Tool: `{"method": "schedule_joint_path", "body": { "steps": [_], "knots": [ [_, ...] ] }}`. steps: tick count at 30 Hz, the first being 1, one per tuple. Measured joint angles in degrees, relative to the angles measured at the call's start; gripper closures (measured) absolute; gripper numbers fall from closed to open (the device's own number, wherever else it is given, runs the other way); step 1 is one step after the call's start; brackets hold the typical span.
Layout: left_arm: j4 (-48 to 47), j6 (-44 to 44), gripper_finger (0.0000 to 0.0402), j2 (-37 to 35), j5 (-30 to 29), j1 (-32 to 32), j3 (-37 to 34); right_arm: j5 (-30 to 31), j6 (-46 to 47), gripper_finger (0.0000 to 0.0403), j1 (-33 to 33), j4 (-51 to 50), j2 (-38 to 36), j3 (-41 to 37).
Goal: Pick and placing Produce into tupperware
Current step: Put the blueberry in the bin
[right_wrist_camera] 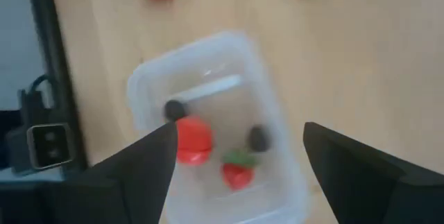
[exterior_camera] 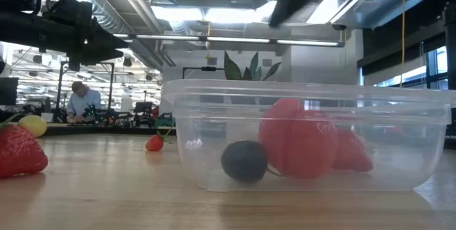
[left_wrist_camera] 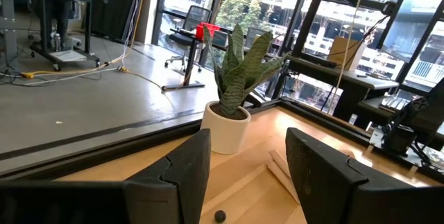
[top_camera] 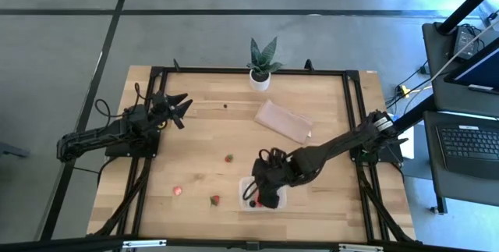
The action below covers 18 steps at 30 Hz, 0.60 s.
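Tupperware — near edge of the worktop, holding one strawberry, a round red fruit and two dark berries. Right claw directly above it, fingers spread, empty; three strawberries lie loose to its left. Left claw — far left, raised, fingers parted, empty.

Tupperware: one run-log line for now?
right gripper open above tupperware | strawberry, round red fruit, berries inside | left gripper idle
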Motion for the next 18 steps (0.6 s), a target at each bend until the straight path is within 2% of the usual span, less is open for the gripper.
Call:
{"method": "schedule_joint_path", "body": {
  "steps": [5,18],
  "knots": [
    [0.0,0.0,0.0223,0.0,0.0,0.0,0.0,6.8,-4.0,0.009,-1.9,-5.4,-2.2,3.1],
    [0.0,0.1,0.0223,0.0,0.0,0.0,0.0,7.7,-18.9,0.0091,-14.3,-6.5,-7.1,3.0]
  ]
}}
